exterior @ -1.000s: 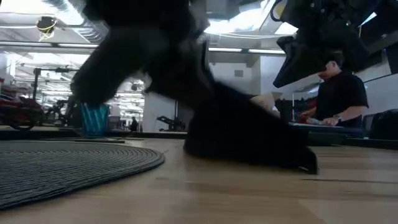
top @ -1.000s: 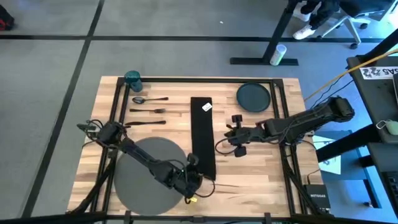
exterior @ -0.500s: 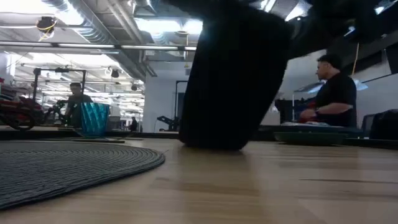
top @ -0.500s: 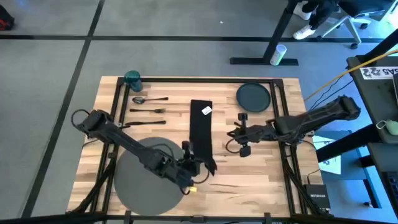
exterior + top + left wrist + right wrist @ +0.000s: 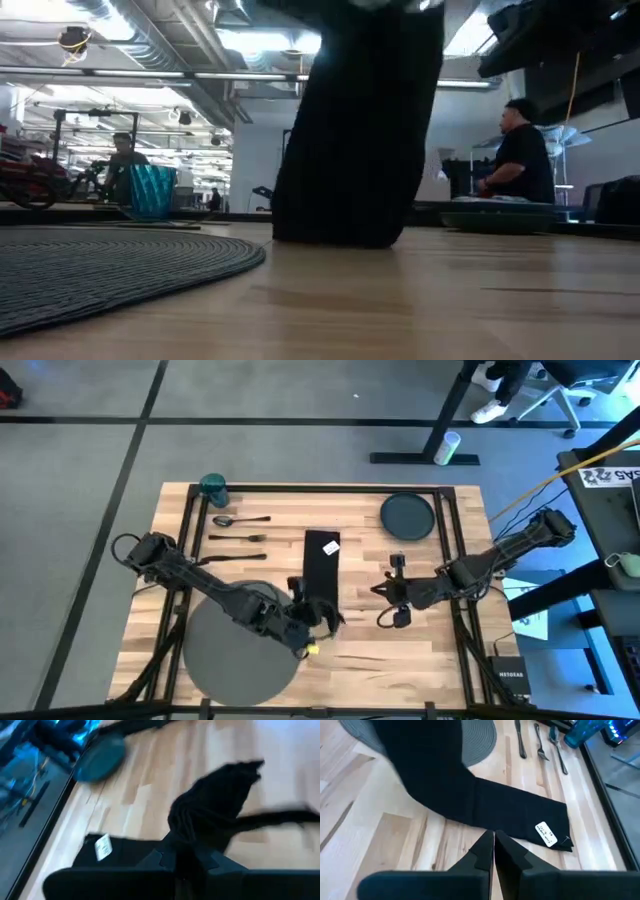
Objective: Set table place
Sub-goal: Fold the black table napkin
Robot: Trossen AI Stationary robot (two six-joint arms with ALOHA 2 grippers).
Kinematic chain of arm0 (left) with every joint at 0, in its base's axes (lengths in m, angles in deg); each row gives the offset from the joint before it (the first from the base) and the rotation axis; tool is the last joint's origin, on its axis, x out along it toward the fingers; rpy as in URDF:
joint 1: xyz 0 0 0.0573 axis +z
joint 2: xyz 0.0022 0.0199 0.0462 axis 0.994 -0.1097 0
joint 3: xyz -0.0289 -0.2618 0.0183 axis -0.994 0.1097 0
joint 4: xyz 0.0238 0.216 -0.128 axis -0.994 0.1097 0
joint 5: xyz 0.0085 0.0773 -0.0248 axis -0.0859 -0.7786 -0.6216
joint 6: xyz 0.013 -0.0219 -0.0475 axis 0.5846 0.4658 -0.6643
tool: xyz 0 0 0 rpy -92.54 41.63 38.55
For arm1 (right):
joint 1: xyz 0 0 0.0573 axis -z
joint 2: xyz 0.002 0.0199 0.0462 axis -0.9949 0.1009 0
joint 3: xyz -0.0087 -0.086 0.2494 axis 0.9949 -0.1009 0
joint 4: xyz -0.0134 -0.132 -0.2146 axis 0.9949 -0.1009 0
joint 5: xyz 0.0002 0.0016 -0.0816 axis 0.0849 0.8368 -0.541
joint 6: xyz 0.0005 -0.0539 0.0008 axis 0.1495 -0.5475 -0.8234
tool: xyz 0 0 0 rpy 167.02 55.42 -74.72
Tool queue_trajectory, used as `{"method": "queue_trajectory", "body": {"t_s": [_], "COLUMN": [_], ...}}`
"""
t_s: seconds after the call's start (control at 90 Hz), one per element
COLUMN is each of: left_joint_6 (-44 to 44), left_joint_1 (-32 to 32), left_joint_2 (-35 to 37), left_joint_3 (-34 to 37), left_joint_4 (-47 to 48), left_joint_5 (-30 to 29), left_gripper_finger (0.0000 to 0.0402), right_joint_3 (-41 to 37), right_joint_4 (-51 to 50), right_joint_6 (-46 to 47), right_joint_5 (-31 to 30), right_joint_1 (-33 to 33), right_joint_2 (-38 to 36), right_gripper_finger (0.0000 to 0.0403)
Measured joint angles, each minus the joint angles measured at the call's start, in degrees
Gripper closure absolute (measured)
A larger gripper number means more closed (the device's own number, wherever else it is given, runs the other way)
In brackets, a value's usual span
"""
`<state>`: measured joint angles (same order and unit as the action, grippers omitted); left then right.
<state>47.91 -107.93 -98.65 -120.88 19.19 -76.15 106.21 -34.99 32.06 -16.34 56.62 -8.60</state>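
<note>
The black cloth napkin (image 5: 322, 565) lies lengthwise in the middle of the table (image 5: 400, 660). Its far end, with a white tag (image 5: 546, 834), is flat on the wood. Its near end is raised, and my left gripper (image 5: 312, 616) is shut on it. In the low view the napkin (image 5: 360, 130) hangs down to the tabletop. My right gripper (image 5: 396, 598) is shut and holds nothing, right of the napkin. The grey mat (image 5: 240, 645) lies near left. The dark plate (image 5: 407, 516) sits far right. A fork and spoon (image 5: 240, 528) and the teal cup (image 5: 213, 485) are far left. My left gripper pinches the napkin's bunched near end (image 5: 192, 832) between its two fingers, several layers gathered together. That end is lifted clear of the table. The cloth falls from it, slack, to the far part (image 5: 125, 852), which lies flat on the wood.
Black frame rails (image 5: 447, 540) run along the table's sides. Bare wood shows between the napkin and the right rail, and near the front edge (image 5: 400, 670). In the room behind, people (image 5: 520, 150) sit at desks.
My left gripper has moved up and toward the far edge with the napkin's near end. That end has risen off the table and the cloth now stands folded upward, while the tagged far end has stayed put. My right gripper has drawn back toward the right edge.
</note>
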Motion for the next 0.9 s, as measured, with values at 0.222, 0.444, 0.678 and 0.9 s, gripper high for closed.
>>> {"method": "queue_trajectory", "body": {"t_s": [0.222, 0.444, 0.678, 0.9], "left_joint_6": [-2.90, -3.61, -4.23, -4.38], "left_joint_1": [6.16, 11.46, 16.89, 20.84], "left_joint_2": [0.00, 0.00, -0.01, -0.03], "left_joint_3": [0.00, 0.00, 0.47, 0.48], "left_joint_4": [2.24, 3.11, 4.09, 4.60], "left_joint_5": [-0.07, 1.40, 4.51, 7.62], "left_gripper_finger": [0.0401, 0.0401, 0.0401, 0.0401], "right_joint_3": [0.00, 0.00, 0.00, 0.00], "right_joint_4": [-0.33, -0.33, -0.33, -0.33], "right_joint_6": [1.12, 1.12, 1.18, 1.22], "right_joint_5": [-0.60, -0.66, -0.65, -0.38], "right_joint_1": [-1.05, -1.05, -1.05, -1.05], "right_joint_2": [0.00, 0.00, 0.00, 0.02], "right_gripper_finger": [0.0403, 0.0403, 0.0403, 0.0403]}}
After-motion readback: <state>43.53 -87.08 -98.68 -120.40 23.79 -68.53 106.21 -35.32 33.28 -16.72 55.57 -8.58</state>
